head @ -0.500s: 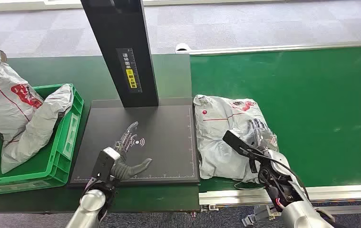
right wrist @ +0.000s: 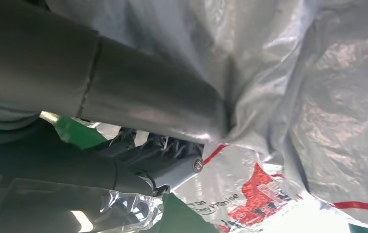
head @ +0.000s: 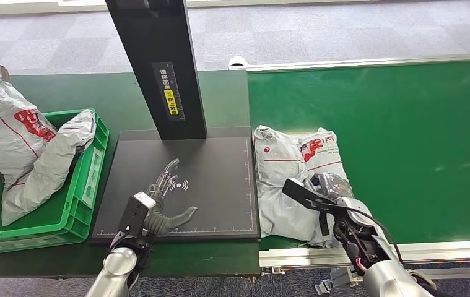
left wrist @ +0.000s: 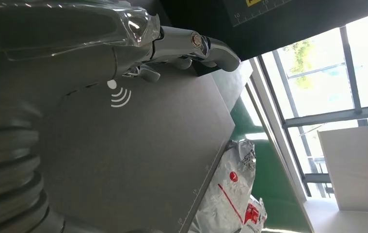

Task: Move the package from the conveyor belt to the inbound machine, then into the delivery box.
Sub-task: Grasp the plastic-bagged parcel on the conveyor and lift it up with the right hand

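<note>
nearest the robot, the left hand (head: 161,207) hovers over the near part of the black inbound machine platform (head: 220,185), fingers spread apart and holding nothing; the left wrist view shows its fingers (left wrist: 191,43) stretched out above the white wireless symbol (left wrist: 119,94) printed on the plate. on the other side, the right hand (head: 325,189) presses into the grey package (head: 288,179), which lies on the green conveyor belt (head: 405,142) right beside the platform's edge and is bunched into a fold down its middle; the right wrist view shows the thick thumb (right wrist: 148,104) dug into the crumpled plastic with the darker fingers (right wrist: 162,155) curled against it, so the hand grips the package. to the left of the platform sits a green delivery box (head: 83,198) with grey parcels (head: 28,148) piled in it. farther back, the machine's black column (head: 158,62) rises from the platform's far edge, carrying a yellow label (head: 171,96).
</note>
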